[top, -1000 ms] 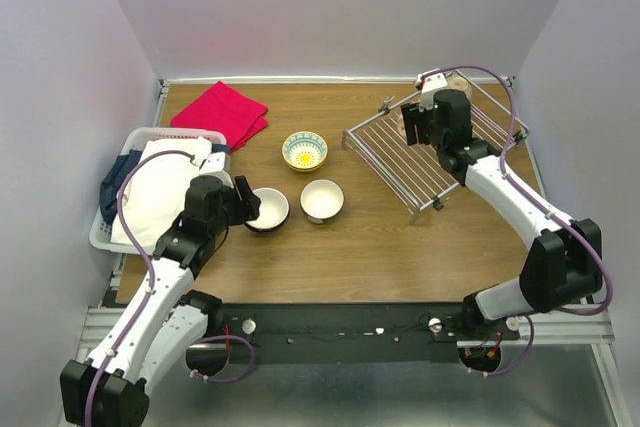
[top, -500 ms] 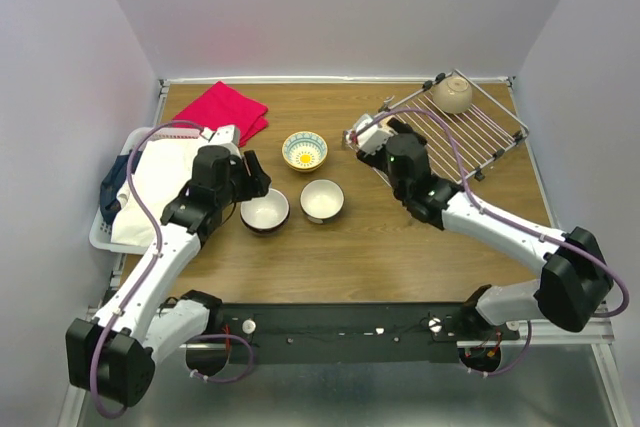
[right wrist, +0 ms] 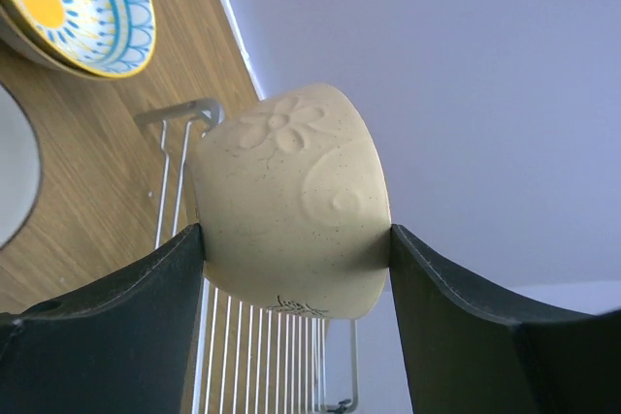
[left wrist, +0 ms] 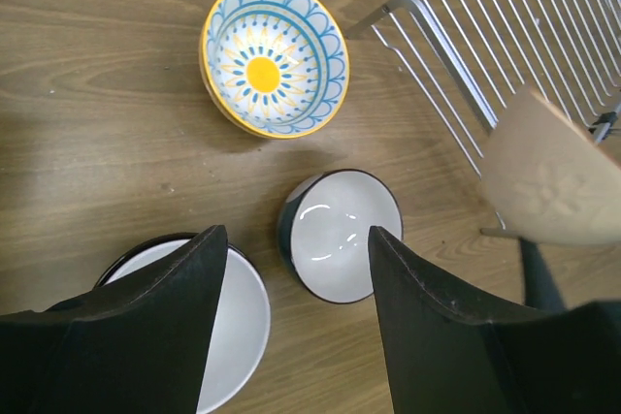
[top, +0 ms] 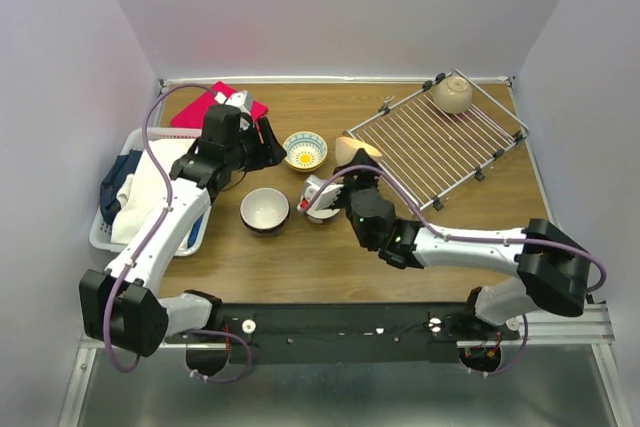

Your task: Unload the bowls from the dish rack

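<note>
While the white plastic basket [top: 103, 233] at the table's left edge holds a white cloth [top: 160, 182] and a dark blue cloth [top: 115, 179], a red folded cloth [top: 200, 107] lies on the wood beyond it. The left gripper [left wrist: 296, 238] hangs just right of that cloth with its black fingers [left wrist: 175, 317] spread wide and nothing between them.

Below it on the brown wooden table [top: 450, 222] stand three of the small round ceramic bowls. A blue-and-yellow floral-patterned bowl [top: 304, 150] stands farthest from the arms. A dark-sided bowl with a white inside [top: 265, 210] stands nearer and to the left. A second dark-sided, white-lined bowl [left wrist: 340, 235] stands just right of that one, and the top view shows it partly covered by the right arm.

The right gripper [right wrist: 296, 238] pinches a cream bowl with a flower pressed into its speckled side [right wrist: 291, 181]. One finger presses on each flank, and the bowl is tilted and off the table. From above, this held bowl sits between the floral bowl and the near left corner of the flat silver wire dish rack [top: 430, 147].

The rack lies at an angle on the right half of the table. A tan bowl [top: 452, 94] rests at its far corner, well apart from the others.
</note>
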Available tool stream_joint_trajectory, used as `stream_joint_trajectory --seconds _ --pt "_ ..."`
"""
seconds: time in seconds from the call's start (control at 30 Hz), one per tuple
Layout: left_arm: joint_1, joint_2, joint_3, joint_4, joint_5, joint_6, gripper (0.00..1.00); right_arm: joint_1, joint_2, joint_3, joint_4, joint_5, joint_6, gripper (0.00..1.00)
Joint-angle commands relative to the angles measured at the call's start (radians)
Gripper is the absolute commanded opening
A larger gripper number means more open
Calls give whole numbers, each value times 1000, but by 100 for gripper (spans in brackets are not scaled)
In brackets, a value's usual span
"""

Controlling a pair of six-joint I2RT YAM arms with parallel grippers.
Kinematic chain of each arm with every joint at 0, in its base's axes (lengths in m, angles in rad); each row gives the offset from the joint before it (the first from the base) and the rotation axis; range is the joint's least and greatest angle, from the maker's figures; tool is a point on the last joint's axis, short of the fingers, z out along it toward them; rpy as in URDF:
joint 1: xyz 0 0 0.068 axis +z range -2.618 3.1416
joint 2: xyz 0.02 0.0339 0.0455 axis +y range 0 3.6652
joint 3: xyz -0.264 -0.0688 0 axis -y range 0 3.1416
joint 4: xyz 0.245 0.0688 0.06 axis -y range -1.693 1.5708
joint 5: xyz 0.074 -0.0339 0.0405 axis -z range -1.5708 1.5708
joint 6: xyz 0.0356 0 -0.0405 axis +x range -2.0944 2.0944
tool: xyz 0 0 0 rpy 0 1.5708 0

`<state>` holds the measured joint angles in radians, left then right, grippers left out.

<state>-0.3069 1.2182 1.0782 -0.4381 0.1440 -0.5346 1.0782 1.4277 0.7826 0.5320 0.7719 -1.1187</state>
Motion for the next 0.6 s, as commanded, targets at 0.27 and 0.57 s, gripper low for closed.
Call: stream_joint_trajectory --seconds 0.27,0.57 --pt "6 136 229 -126 157 -85 69 164 129 -37 339 76 -179 27" --pt "5 202 261 -151 279 -146 69 209 203 -37 430 87 -240 28"
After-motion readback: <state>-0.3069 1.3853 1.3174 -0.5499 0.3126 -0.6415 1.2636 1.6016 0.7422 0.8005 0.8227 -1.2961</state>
